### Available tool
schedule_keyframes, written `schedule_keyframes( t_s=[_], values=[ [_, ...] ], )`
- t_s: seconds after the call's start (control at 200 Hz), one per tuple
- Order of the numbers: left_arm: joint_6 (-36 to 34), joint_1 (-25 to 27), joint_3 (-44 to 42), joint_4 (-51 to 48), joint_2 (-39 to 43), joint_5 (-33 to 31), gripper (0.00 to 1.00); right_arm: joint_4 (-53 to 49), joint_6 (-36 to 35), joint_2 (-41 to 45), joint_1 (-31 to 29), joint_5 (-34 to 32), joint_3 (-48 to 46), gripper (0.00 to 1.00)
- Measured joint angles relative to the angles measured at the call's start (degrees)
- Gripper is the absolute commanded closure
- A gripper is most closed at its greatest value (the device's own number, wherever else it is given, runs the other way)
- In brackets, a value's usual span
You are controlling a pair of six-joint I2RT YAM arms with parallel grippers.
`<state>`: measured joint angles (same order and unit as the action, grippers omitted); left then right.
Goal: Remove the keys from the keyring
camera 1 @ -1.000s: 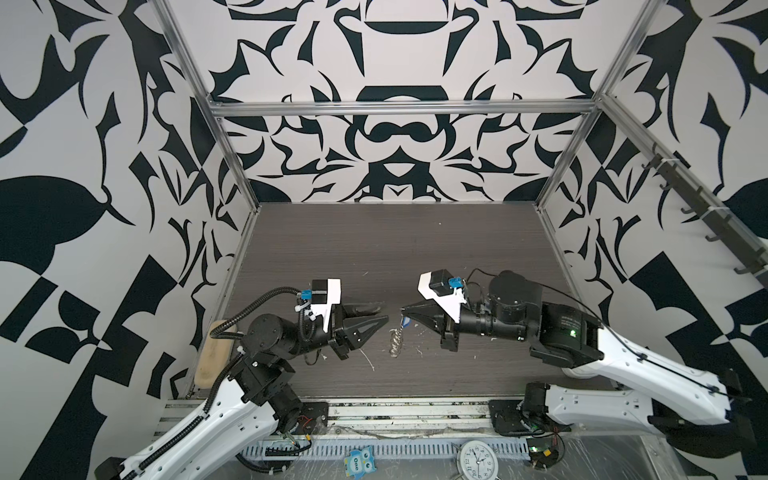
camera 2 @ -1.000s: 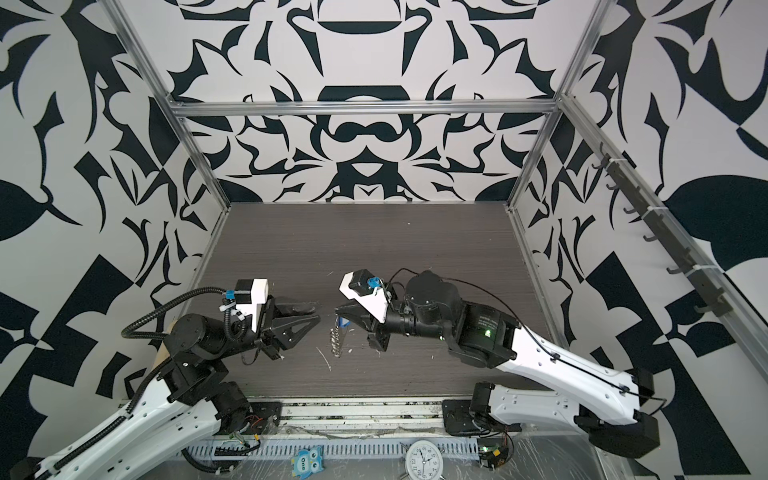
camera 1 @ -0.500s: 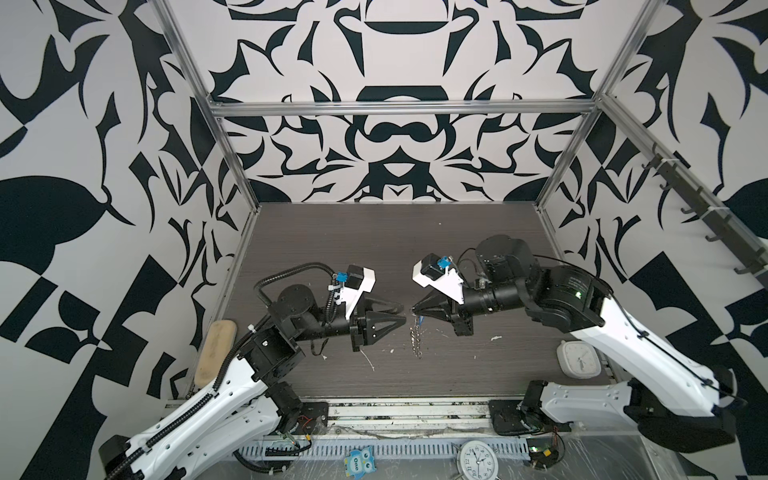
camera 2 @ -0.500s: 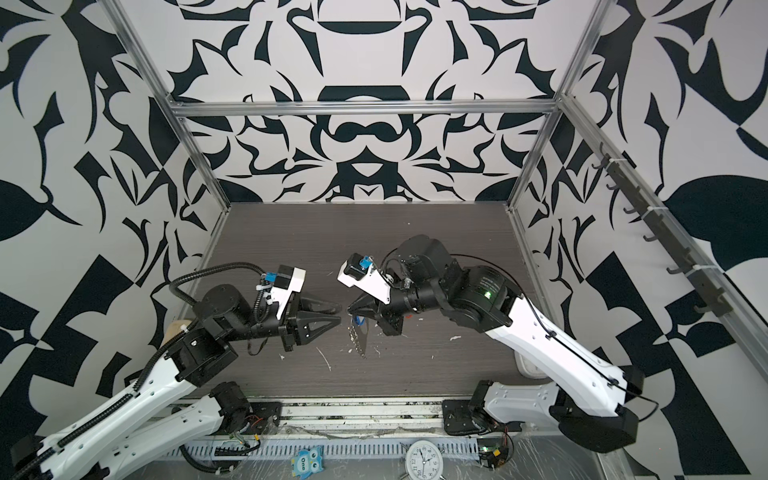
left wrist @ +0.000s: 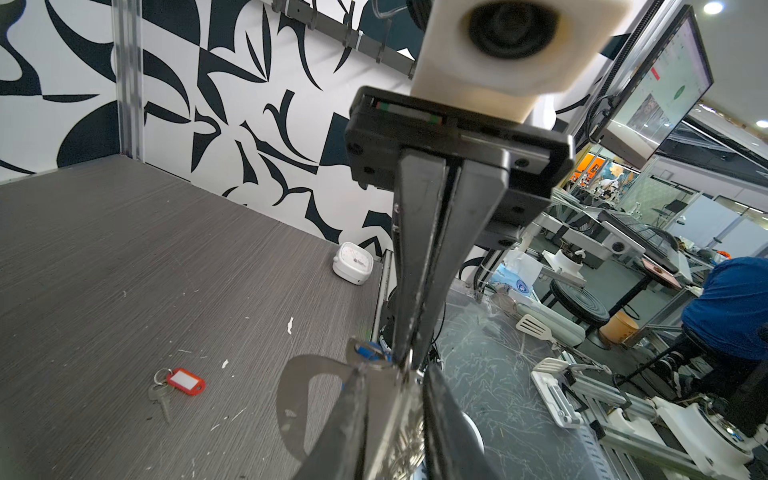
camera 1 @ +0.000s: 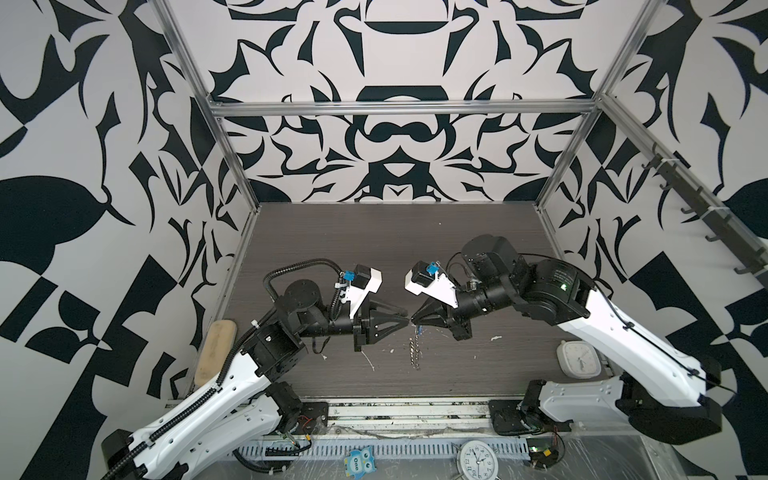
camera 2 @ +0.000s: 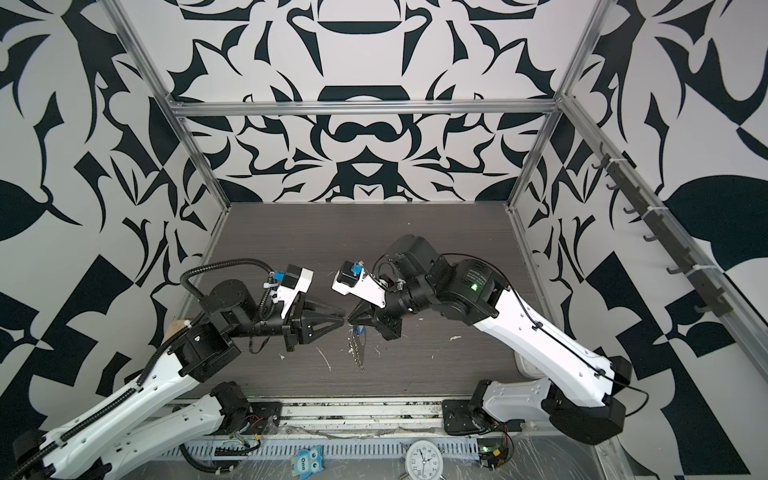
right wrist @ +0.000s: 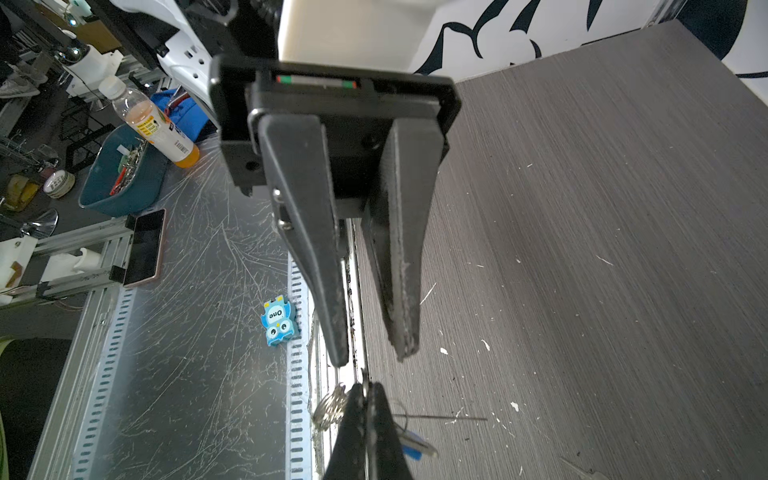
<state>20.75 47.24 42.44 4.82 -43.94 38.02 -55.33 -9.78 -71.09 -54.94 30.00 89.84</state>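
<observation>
The left end effector (camera 1: 407, 316) has its jaws apart, flanking an edge of the keyring (camera 1: 414, 351); the keyring hangs edge-on above the tabletop (camera 1: 374, 249), with the blue key (left wrist: 370, 353) attached; the red key (left wrist: 185, 381) lies on the tabletop; the right end effector (camera 1: 415, 322) is clamped on the keyring.

Shiny silver metal keyring (left wrist: 291, 390), glossy red plastic key tag (left wrist: 185, 381), matt grey wood-grain table (left wrist: 124, 249)

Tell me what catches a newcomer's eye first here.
At the centre, the right gripper pinches the keyring, which hangs above the table with the blue key tag on it. The left gripper meets it tip to tip, fingers apart. The red key tag lies loose on the table.
</observation>
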Motion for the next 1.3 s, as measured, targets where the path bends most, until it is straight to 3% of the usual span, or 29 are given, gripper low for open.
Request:
schedule_keyframes(
  t_s=[0.375, 0.555, 0.67, 0.91, 0.995, 1.03, 1.3],
  values=[
    [-0.17, 0.33, 0.0, 0.02, -0.17, 0.48, 0.79, 1.68, 0.33, -0.66, 0.0, 0.24, 0.02, 1.0],
    [-0.46, 0.42, 0.0, -0.17, -0.17, 0.39, 0.89, 2.19, 0.5, -0.85, 0.0, 0.31, 0.04, 1.0],
    [-0.68, 0.39, 0.02, -0.68, -0.15, 0.31, 1.0, 2.1, 0.74, -0.83, 0.39, 0.31, 0.09, 1.0],
    [-1.2, 0.39, 0.0, -0.48, 0.5, -1.01, 1.0, 3.28, 2.27, -0.46, 0.44, 0.2, -0.09, 1.0],
    [-1.16, 0.39, -0.24, 0.02, 1.2, -2.03, 1.0, 5.05, 3.23, 0.13, 0.44, -0.2, -0.83, 0.75],
    [-1.14, 0.42, -0.57, 0.26, 1.7, -2.45, 1.0, 6.21, 3.52, 0.59, 0.44, -0.68, -1.42, 0.7],
    [-1.18, 0.57, -2.71, 2.14, 6.19, -6.43, 1.0, 20.09, 6.82, 11.58, 0.35, -8.0, -14.14, 0.54]
  ],
)
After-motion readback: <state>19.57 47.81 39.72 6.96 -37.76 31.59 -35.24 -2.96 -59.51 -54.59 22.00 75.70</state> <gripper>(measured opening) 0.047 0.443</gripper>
